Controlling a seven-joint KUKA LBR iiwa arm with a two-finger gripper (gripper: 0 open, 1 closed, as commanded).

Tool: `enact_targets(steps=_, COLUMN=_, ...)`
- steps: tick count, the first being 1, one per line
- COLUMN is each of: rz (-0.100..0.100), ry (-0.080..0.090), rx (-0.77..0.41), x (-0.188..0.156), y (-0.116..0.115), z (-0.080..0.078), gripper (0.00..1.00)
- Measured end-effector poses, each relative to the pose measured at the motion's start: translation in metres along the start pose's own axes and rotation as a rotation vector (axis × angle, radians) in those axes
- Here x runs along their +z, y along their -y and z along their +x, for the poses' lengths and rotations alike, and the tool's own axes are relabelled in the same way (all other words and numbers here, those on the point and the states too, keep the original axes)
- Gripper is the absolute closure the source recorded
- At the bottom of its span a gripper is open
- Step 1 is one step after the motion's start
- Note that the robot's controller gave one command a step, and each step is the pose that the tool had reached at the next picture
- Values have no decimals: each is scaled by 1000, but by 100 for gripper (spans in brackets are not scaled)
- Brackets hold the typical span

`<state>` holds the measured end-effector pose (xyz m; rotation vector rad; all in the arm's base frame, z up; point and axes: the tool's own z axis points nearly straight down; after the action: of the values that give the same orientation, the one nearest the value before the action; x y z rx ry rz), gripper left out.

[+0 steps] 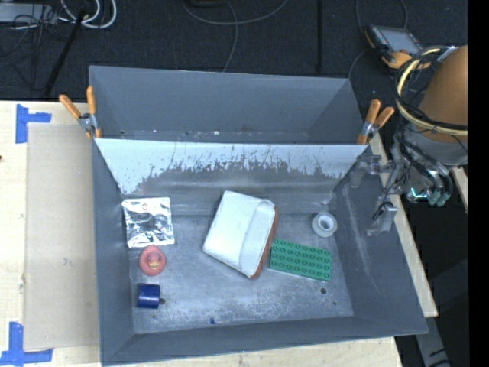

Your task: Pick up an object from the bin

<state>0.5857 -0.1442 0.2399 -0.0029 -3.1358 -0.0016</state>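
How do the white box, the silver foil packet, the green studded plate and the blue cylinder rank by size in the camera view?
1. white box
2. silver foil packet and green studded plate: they look about alike, so I do not rank them
3. blue cylinder

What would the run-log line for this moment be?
arm: at right wall of bin | nearest: grey ring | untouched: green studded plate, white box | pick: not yet

Dark floor point(290, 37) with loose cables point(97, 6)
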Motion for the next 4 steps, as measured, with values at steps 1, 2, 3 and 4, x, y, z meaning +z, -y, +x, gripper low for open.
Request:
enact_targets(steps=1, rz=-2, ry=-2, rx=-160, x=133, y=-17, z=23, gripper=0)
enact_targets(steps=2, rz=0, ry=3, rx=-240, x=172, y=-49, z=47, gripper=0)
enact_targets(steps=3, rz=2, ry=7, rx=-242, x=170, y=-49, z=45, gripper=100)
enact_targets(steps=4, rz=5, ry=14, rx=-238, x=64, y=-30, z=44, gripper=100)
